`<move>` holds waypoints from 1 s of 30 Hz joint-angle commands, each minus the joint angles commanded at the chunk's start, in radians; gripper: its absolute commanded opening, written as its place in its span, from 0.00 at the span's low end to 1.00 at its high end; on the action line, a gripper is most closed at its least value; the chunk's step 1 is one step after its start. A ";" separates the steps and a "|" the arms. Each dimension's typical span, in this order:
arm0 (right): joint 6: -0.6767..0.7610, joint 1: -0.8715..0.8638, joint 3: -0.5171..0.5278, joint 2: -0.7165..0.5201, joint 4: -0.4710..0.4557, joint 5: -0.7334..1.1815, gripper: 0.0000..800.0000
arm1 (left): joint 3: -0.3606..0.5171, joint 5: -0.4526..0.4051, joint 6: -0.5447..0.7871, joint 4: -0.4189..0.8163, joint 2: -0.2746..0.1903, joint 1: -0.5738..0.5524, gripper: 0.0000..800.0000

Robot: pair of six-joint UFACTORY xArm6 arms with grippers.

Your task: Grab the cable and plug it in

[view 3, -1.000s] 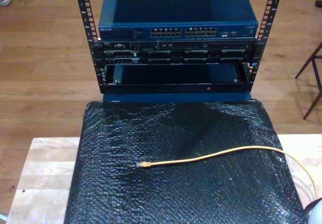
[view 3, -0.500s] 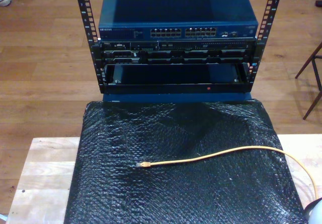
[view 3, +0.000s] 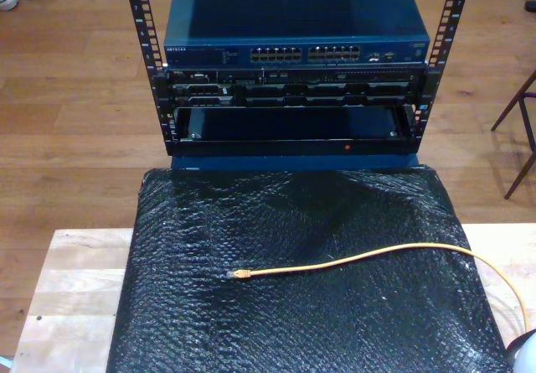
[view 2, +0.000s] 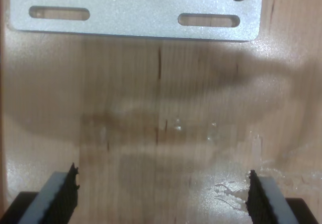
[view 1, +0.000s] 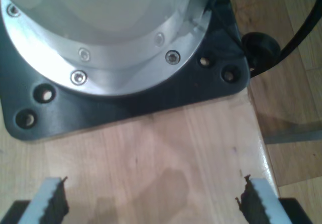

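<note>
The long thin orange-yellow network cable [view 3: 368,257] is seen lying loose on a crinkled black plastic sheet [view 3: 293,323] spread over a pale wooden bench [view 3: 71,289]. Its small clear plug [view 3: 237,274] rests on the sheet near the middle, and the cable runs from there toward the exterior view's right, then curves down off the sheet's edge. Nothing is gripped: the cable lies well apart from both pairs of fingers and touches neither.

In the first wrist view, my first gripper [view 1: 151,204] is shown with its fingers [view 1: 50,204] spread wide above bare light wood. Beyond the fingers a round silver metal flange [view 1: 100,38] sits on a black base plate [view 1: 201,90] with bolt holes, and a thick black cable [view 1: 297,27] passes over the wooden floor beside it.

In the second wrist view, my second gripper [view 2: 161,196] is likewise shown with its fingers [view 2: 60,196] spread wide over stained pale wood. Beyond them lies a flat silver metal plate [view 2: 136,7] with slotted holes.

The exterior view alone gives the cable and, past the far edge of the sheet, a black open equipment rack [view 3: 293,96] carrying a dark blue network switch [view 3: 293,25] with two rows of ports [view 3: 306,54] on its front face. The wrist views give the finger spacing.
</note>
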 joint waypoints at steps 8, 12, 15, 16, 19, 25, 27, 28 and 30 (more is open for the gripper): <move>0.000 0.000 0.000 -0.002 0.000 0.000 1.00 | 0.000 0.000 -0.002 0.000 0.000 0.000 1.00; 0.000 0.002 0.000 -0.002 0.000 0.000 1.00 | 0.000 0.000 0.000 0.000 0.000 -0.002 1.00; 0.000 0.002 0.000 0.000 0.000 0.000 1.00 | 0.000 0.000 -0.002 0.000 0.000 0.000 1.00; 0.000 0.000 0.000 0.000 0.000 0.000 1.00 | 0.000 0.000 0.000 0.000 0.000 -0.002 1.00; 0.000 0.002 0.000 -0.002 0.000 0.000 1.00 | 0.000 0.000 0.000 0.000 0.000 0.000 1.00; 0.000 0.002 0.002 -0.002 -0.002 0.000 1.00 | 0.000 0.000 -0.002 0.000 0.000 0.000 1.00; 0.000 0.000 0.006 -0.005 0.002 -0.002 1.00 | 0.000 0.000 -0.002 0.000 0.000 -0.002 1.00; 0.000 0.003 0.009 -0.006 0.000 -0.002 1.00 | 0.000 0.000 -0.002 0.000 0.000 -0.002 1.00; 0.002 0.000 0.011 -0.008 0.002 -0.002 1.00 | 0.000 0.000 -0.002 0.000 0.000 -0.002 1.00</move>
